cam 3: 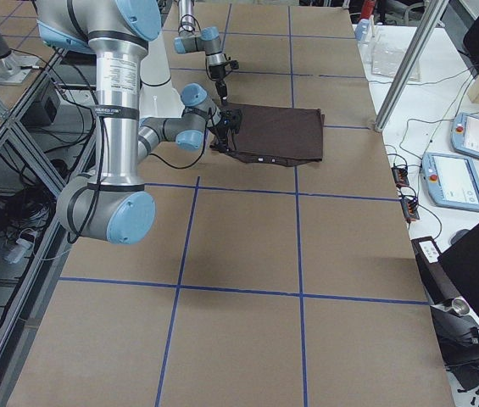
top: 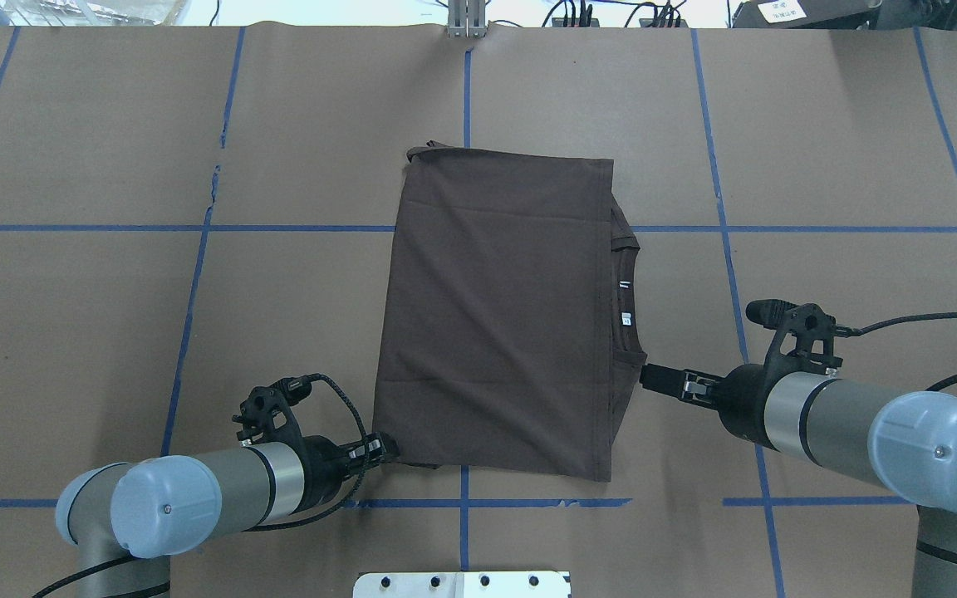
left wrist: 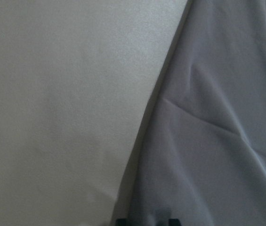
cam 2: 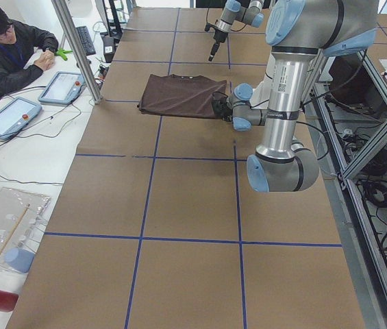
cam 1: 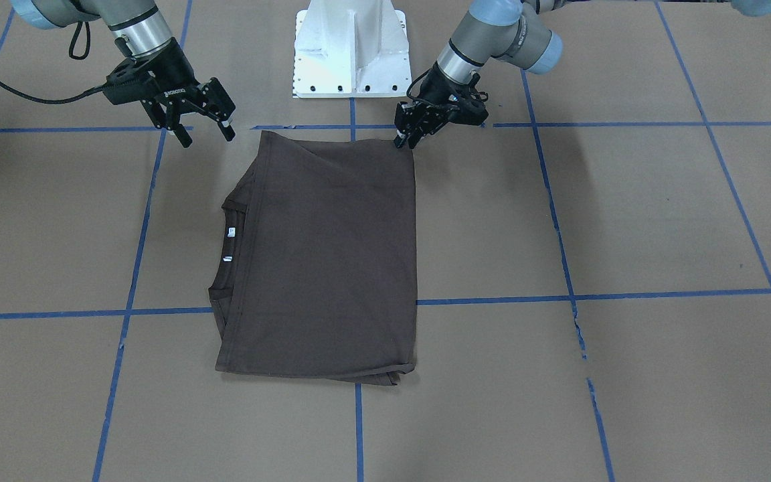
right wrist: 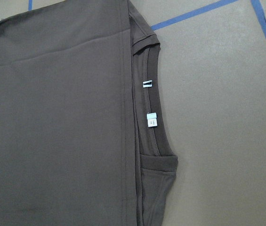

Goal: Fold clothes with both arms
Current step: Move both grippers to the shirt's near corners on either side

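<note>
The dark brown T-shirt [cam 1: 332, 268] [top: 503, 316] lies flat, folded to a rectangle, mid-table. Its ribbed collar and white neck tags [cam 1: 230, 232] [right wrist: 151, 120] peek out on my right side. My left gripper [cam 1: 401, 140] [top: 387, 448] sits low at the shirt's near corner on my left. In the left wrist view its tips [left wrist: 145, 221] stand a little apart with fabric [left wrist: 217, 141] between them, so it looks partly open. My right gripper [cam 1: 207, 137] [top: 649, 378] hovers open just off the near collar-side corner, touching nothing.
The white robot base [cam 1: 352, 53] [top: 462, 584] stands just behind the shirt. Brown paper with blue tape lines [cam 1: 359, 428] covers the table. A person [cam 2: 8, 48] sits beyond the far edge beside tablets [cam 3: 459, 178].
</note>
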### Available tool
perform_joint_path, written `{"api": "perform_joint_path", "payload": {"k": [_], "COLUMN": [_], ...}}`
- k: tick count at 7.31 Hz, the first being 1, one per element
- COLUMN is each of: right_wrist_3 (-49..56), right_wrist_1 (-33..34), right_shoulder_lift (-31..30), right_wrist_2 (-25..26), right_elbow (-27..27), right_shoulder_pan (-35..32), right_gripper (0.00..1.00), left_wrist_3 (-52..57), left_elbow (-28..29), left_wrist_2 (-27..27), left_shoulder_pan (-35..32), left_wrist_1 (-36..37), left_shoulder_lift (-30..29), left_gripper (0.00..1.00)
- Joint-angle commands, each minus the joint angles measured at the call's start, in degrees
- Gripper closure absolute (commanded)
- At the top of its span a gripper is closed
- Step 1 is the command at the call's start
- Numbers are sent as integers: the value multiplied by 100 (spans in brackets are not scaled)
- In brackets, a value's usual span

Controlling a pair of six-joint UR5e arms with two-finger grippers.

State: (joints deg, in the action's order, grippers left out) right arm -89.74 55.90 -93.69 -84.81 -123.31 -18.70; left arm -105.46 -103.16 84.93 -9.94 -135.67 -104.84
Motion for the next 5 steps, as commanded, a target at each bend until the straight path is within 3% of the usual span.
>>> {"api": "perform_joint_path", "payload": {"k": [1, 2, 3, 4, 5], "right_wrist_3": [0, 0, 0, 0, -9], "right_wrist_1": [0, 0, 0, 0, 9], "right_shoulder_lift": [0, 0, 0, 0, 0], "right_wrist_2": [-1, 8, 8, 8, 17], "right_elbow": [0, 9, 9, 9, 26], "right_shoulder_pan": [-11, -11, -11, -11, -11], "right_gripper": [0, 0, 0, 0, 0], "left_wrist_3": [-10, -1, -9, -1, -1], "left_elbow": [7, 7, 7, 7, -2], "left_wrist_2": [-3, -3, -11, -3, -3], "left_shoulder_pan": [0, 9, 9, 9, 9], "left_wrist_1": [-3, -3, -3, -3, -3], "left_shoulder_lift": [-10, -11, -19, -45, -46], "left_gripper": [59, 59, 67, 98, 100]}}
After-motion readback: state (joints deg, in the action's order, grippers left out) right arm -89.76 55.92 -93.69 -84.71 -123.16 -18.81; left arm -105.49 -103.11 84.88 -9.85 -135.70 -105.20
